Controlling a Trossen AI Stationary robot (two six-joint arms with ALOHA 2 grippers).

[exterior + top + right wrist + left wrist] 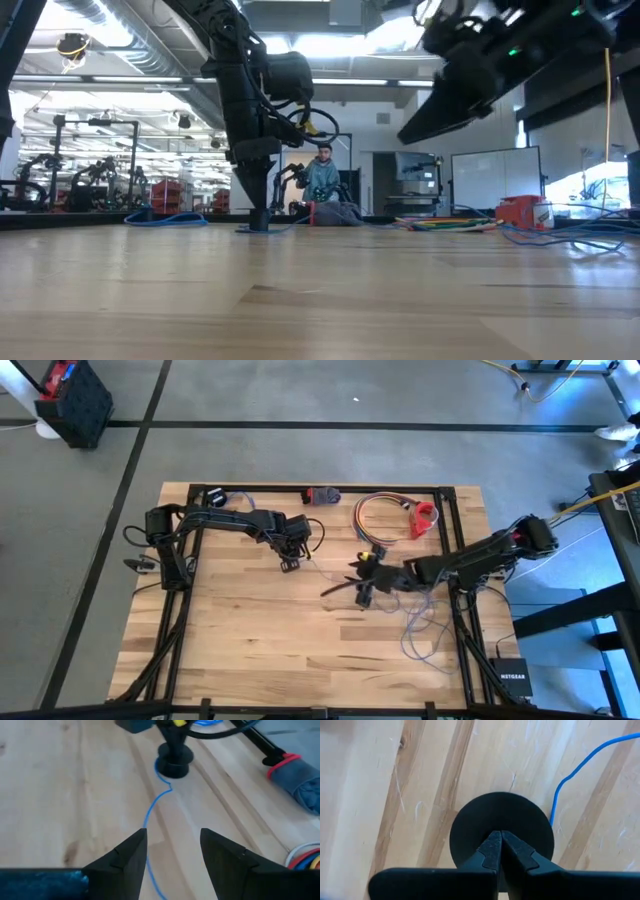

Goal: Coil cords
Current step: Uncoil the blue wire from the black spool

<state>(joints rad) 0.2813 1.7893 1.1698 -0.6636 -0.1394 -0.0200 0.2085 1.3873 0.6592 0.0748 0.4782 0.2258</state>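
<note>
Fingers of my left gripper (501,840) are pressed together on the black disc (485,817) at frame centre on the table (250,630). My right gripper (172,847) stands spread apart over the wire (152,815), right of centre.

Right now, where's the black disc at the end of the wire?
In the high view the black disc lies on the table's left-centre part, under the tips of the shut left gripper, with the thin wire trailing off toward the open right gripper.
</note>
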